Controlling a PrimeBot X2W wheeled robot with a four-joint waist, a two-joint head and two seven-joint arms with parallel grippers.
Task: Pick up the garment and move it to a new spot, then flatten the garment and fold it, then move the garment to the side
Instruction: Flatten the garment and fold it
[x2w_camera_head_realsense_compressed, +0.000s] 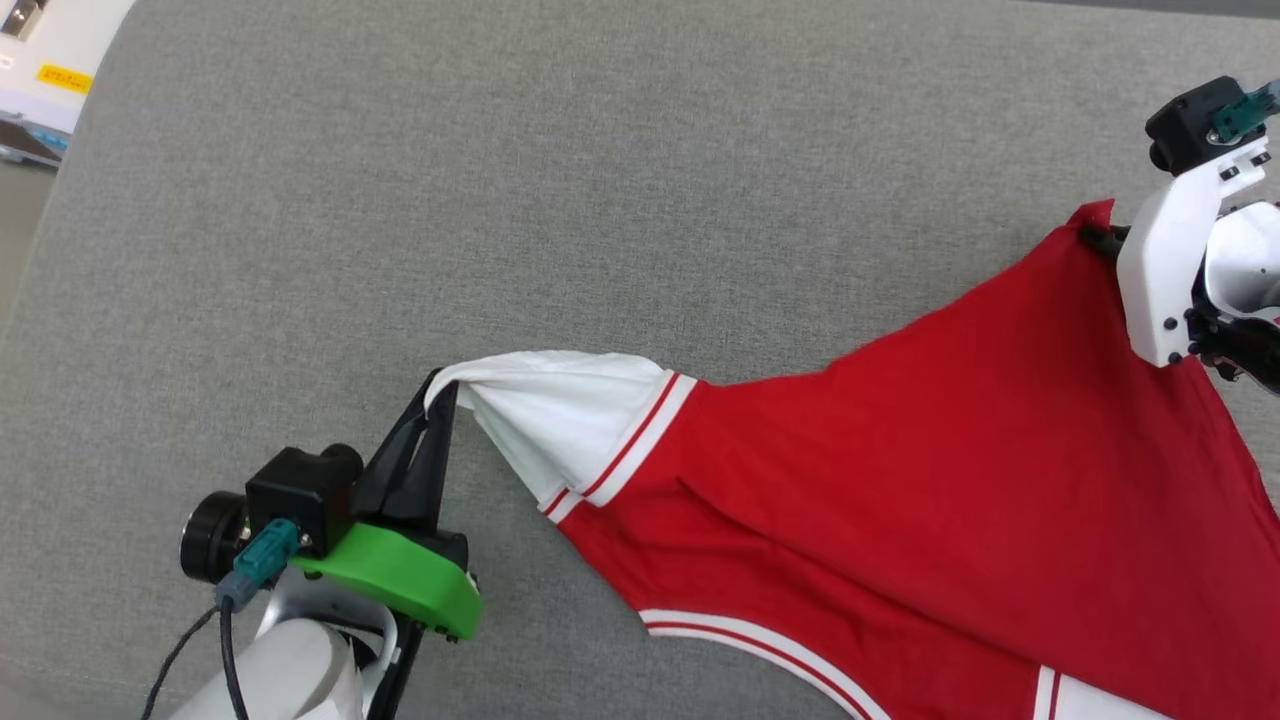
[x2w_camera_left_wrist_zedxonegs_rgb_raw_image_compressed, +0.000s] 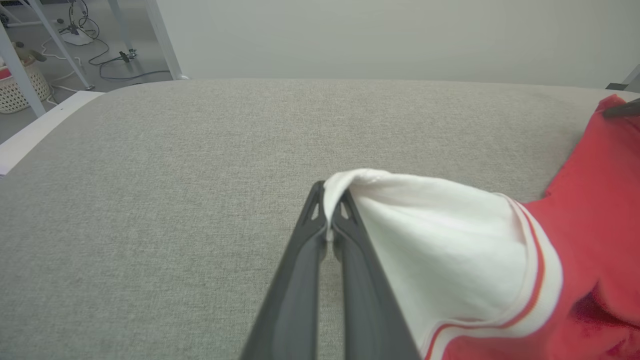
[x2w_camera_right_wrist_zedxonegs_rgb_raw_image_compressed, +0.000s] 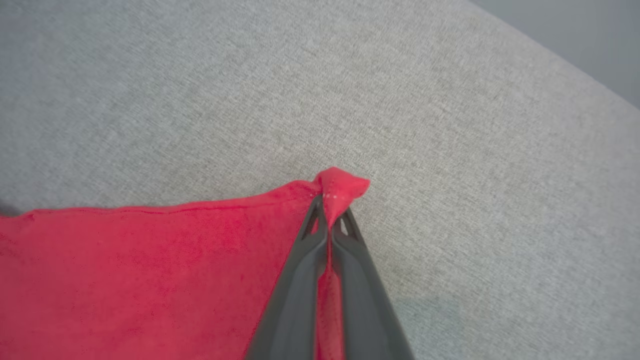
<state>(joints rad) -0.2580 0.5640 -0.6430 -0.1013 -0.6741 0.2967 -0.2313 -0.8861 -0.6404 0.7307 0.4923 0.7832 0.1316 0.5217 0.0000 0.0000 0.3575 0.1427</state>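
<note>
**Both grippers stretch the red knit garment (x2w_camera_head_realsense_compressed: 900, 450), with its white, stripe-trimmed short sleeves, across the grey woven fabric surface (x2w_camera_head_realsense_compressed: 500, 200).**

The green-mounted left gripper (x2w_camera_head_realsense_compressed: 440, 385) has its dark fingers pressed together on the tip of a white sleeve. The white-mounted right gripper (x2w_camera_head_realsense_compressed: 1095, 238) pinches a red corner at the far right. Between them the cloth lies mostly flat and runs off the head view's lower edge. Both bites are thin, so a harder pull apart would likely slip the sleeve tip or the corner free, and the slanted tension may drag in creases. The yellow sticker (x2w_camera_head_realsense_compressed: 63, 77) on the white machine (x2w_camera_head_realsense_compressed: 40, 110) carries print too small to read.
</note>
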